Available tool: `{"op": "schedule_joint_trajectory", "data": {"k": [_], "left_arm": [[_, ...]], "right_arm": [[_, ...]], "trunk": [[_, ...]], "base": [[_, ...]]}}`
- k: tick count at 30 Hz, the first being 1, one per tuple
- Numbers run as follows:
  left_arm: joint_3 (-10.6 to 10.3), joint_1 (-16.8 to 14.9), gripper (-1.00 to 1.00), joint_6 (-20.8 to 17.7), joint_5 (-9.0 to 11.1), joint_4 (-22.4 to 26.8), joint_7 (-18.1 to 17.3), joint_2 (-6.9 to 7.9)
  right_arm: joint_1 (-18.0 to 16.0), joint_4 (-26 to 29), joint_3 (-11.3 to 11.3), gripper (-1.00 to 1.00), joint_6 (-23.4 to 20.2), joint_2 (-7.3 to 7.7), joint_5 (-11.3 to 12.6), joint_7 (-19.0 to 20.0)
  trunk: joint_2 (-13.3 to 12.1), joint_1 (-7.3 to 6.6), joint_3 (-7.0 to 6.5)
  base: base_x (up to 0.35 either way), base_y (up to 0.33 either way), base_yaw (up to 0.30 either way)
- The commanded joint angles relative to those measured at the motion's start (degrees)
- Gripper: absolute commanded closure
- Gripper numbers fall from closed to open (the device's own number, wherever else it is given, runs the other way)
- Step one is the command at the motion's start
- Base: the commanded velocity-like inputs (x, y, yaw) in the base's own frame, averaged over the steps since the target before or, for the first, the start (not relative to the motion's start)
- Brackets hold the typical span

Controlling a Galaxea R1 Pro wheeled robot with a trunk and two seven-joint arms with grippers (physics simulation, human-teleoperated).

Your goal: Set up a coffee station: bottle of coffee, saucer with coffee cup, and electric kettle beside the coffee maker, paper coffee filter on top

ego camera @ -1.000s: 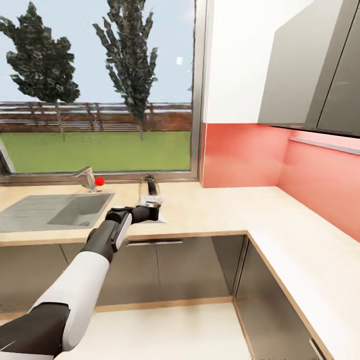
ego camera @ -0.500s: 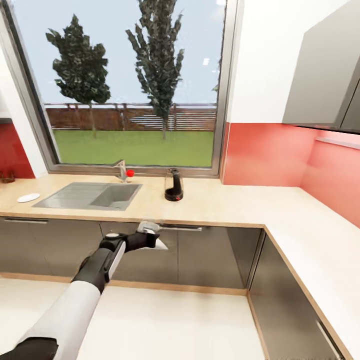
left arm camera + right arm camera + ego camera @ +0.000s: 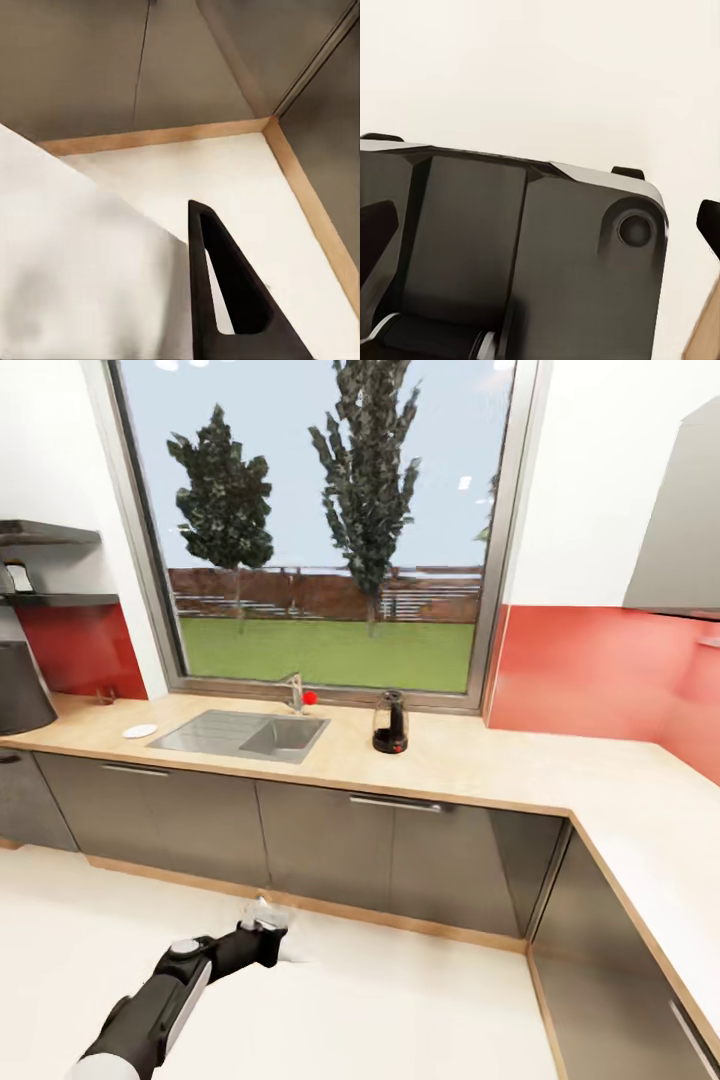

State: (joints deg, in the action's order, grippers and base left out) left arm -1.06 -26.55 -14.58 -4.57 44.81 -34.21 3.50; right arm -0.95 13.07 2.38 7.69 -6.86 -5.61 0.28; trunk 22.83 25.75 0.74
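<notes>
My left gripper (image 3: 268,932) hangs low over the white floor, shut on the paper coffee filter (image 3: 82,277), a pale sheet lying against one black finger (image 3: 225,292). The kitchen countertop (image 3: 480,765) is a few steps ahead. On it the electric kettle (image 3: 390,722) stands right of the sink (image 3: 245,735), and the white saucer (image 3: 140,731) lies left of the sink. A dark bulky shape (image 3: 18,688) on the counter at the far left may be the coffee maker, but the picture edge cuts it off. In the right wrist view my right gripper (image 3: 540,225) is open over the robot's dark body.
Grey cabinet fronts (image 3: 330,840) run under the worktop, which turns a corner and continues along the right (image 3: 650,840). Two dark wall shelves (image 3: 45,565) hang at the far left with a small pale item between them. A faucet (image 3: 295,693) stands behind the sink.
The camera has pulled back from the counter and swung left, so the saucer and shelves came into view. My left arm sits lower in the picture, and its gripper still holds the filter.
</notes>
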Motion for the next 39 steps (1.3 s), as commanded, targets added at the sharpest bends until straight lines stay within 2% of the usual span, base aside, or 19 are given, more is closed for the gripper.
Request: {"op": "schedule_joint_trajectory", "data": {"k": [1,3,7,10,12,13,15,16,19,22,24,26,29,39], "left_arm": [[-0.02,1.0,1.0,0.4,-0.33,-0.03,0.13,0.38],[-0.04,4.3,1.0,1.85,-0.34,-0.74,1.1,1.63],[-0.01,8.09,1.0,3.06,-0.42,-2.78,3.66,2.86],[-0.18,9.96,1.0,3.42,-0.62,-5.84,8.4,3.28],[-0.48,10.57,1.0,3.52,-0.7,-9.75,13.74,3.28],[-0.52,10.66,1.0,3.55,-0.7,-10.94,15.1,3.24],[-0.62,10.87,1.0,3.65,-0.75,-16.34,20.06,3.03],[-0.64,10.89,1.0,3.67,-0.75,-17.73,21.08,2.99],[-0.57,10.96,1.0,3.74,-0.65,-23.87,24.5,2.93],[-0.49,11.04,1.0,3.78,-0.57,-29.46,25.73,3.15],[-0.46,11.06,1.0,4.32,-0.62,-32.76,26.05,3.27],[-0.36,11.13,1.0,7.23,-0.69,-37.53,26.28,3.57],[-0.35,11.3,1.0,10.24,-0.71,-40.73,26.36,3.86],[-0.43,12.54,1.0,12.17,-0.38,-42.46,26.36,3.93]], "right_arm": [[-0.02,0.12,-0.08,-1.0,0.13,0.0,-0.58,0.0],[-0.02,0.65,-0.09,-1.0,0.09,0.0,-0.56,-0.01],[-0.02,1.0,-0.13,-1.0,0.06,0.0,-0.51,-0.07],[-0.02,1.13,-0.17,-1.0,0.05,0.0,-0.47,-0.09],[-0.02,1.59,-0.77,-1.0,0.05,0.0,-0.47,-0.14],[-0.02,1.77,-1.09,-1.0,0.05,0.02,-0.46,-0.15],[-0.02,2.32,-3.46,-1.0,0.05,0.13,-0.51,-0.17],[-0.02,2.4,-4.28,-1.0,0.05,0.16,-0.52,-0.18],[-0.02,2.64,-8.72,-1.0,0.11,0.38,-0.6,-0.41],[-0.02,2.52,-11.48,-1.0,0.12,1.1,-0.67,-0.48],[-0.02,2.42,-12.14,-1.0,0.13,1.54,-0.7,-0.51],[-0.02,2.35,-12.67,-1.0,0.13,1.94,-0.73,-0.53],[-0.02,2.34,-12.85,-1.0,0.13,2.1,-0.75,-0.54],[-0.02,2.71,-13.18,-1.0,0.13,2.5,-0.64,-0.62]], "trunk": [[0.08,0.03,0.06],[0.08,0.03,0.06],[0.08,0.03,0.06],[0.08,0.03,0.06],[0.08,0.03,0.06],[0.08,0.03,0.06],[0.08,0.03,0.06],[0.08,0.03,0.06],[0.08,0.03,0.06],[0.08,0.03,0.06],[0.08,0.03,0.06],[0.08,0.03,0.06],[0.08,0.03,0.06],[0.08,0.03,0.06]], "base": [[-0.017,0.0,0.277],[-0.009,0.0,0.278],[-0.003,0.0,0.278],[-0.001,0.0,0.278],[0.0,0.0,0.278],[0.0,0.0,0.278],[0.0,0.0,0.277],[0.0,0.0,0.26],[0.0,0.0,0.146],[0.0,0.0,0.053],[0.0,0.0,0.021],[0.0,0.0,0.008],[0.0,0.0,0.003],[0.0,0.0,0.0]]}}
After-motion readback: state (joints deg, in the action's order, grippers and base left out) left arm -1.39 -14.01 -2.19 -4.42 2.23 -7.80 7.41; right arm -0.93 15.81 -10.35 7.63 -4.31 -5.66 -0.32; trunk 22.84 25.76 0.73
